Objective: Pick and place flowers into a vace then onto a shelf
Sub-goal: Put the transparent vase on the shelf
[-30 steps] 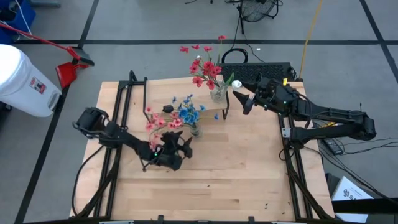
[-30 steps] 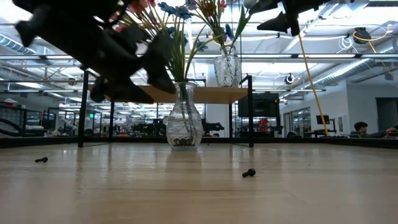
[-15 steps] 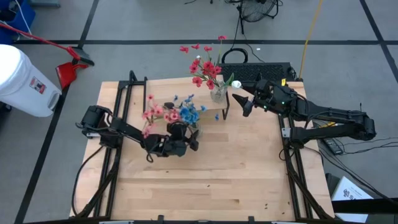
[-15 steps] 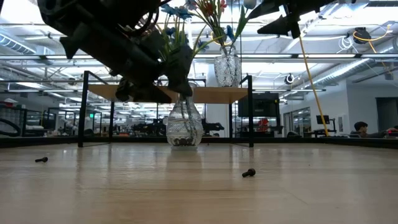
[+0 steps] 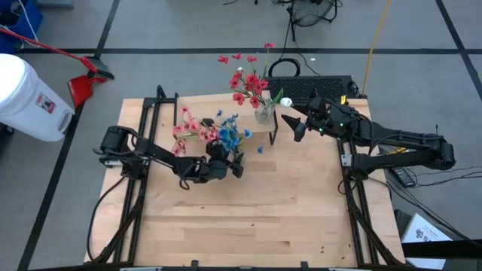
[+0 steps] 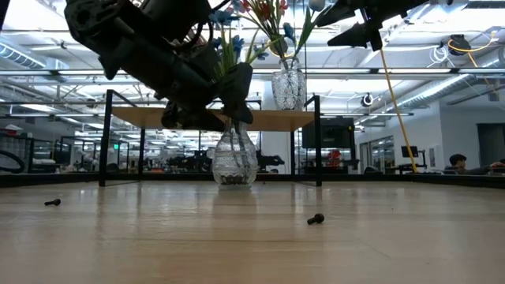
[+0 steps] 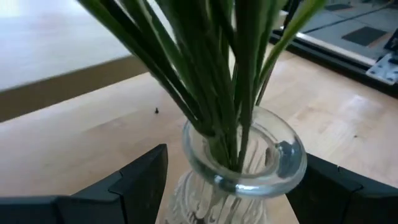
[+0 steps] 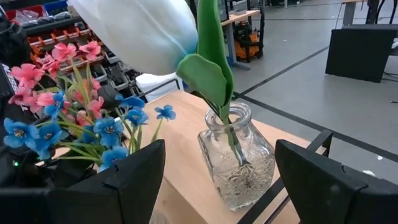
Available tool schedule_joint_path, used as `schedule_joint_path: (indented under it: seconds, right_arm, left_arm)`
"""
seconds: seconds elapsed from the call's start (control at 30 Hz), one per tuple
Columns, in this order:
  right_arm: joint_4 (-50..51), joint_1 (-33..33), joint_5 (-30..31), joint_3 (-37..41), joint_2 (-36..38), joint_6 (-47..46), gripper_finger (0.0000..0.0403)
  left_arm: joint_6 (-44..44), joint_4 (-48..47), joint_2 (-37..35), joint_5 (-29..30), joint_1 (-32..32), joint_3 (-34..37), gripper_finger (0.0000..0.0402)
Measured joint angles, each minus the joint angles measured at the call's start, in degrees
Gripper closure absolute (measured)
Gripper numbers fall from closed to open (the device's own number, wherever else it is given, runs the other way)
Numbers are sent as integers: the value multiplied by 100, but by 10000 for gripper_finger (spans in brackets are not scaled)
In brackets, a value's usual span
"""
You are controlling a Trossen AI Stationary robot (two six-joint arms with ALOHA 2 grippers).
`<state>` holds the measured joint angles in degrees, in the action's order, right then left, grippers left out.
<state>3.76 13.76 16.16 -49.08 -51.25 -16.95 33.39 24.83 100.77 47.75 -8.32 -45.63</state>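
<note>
A grey floor [image 5: 188,30] crossed by dark lines surrounds the wooden table [image 5: 248,218]. At upper left stand a white bin [image 5: 26,90] and a red dustpan [image 5: 81,89]. Across the table, a bright hall shows ceiling beams [image 6: 442,75], glass partitions, and a seated person [image 6: 456,163] at far right.

Light: we see bright, even light on the table [image 5: 248,218] from above.
Shadows: soft and faint.
Low view: the left arm [image 6: 158,55] looks dark against bright ceiling lights.
Blur: the stems [image 7: 211,74] look smeared close up.
White bud [image 8: 140,31]: big and glowing.
</note>
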Motion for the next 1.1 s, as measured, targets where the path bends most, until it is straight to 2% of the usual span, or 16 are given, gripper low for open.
schedule_joint_path:
  seconds: [0.1, 0.3, 0.4, 0.5, 0.7, 0.73, 0.97, 1.1]
  right_arm:
    - [58, 0, 0, 0, -2, 0, 110]
    - [134, 0, 6, 0, -2, -35, 110]
    - [150, 0, 6, 0, -2, -35, 110]
    - [146, 1, 4, 0, -2, -37, 110]
    - [178, 0, 9, 0, -2, -34, 110]
    - [187, 0, 9, 0, -2, -23, 110]
    - [229, 0, 13, 0, -2, 4, 110]
    - [316, 0, 17, 0, -2, 4, 110]
  left_arm:
    - [-43, 51, 48, -7, 73, 2, 110]
    - [6, 96, 276, -446, 300, 11, 110]
    - [-165, 582, 439, -443, 315, -3, 115]
    - [-332, 941, 494, -466, 315, 2, 141]
    - [-490, 1039, 492, -384, 356, 0, 234]
    - [-461, 1061, 492, -382, 360, -2, 238]
    - [-437, 1254, 503, -374, 350, 0, 238]
    - [-545, 1214, 200, -180, 298, 13, 238]
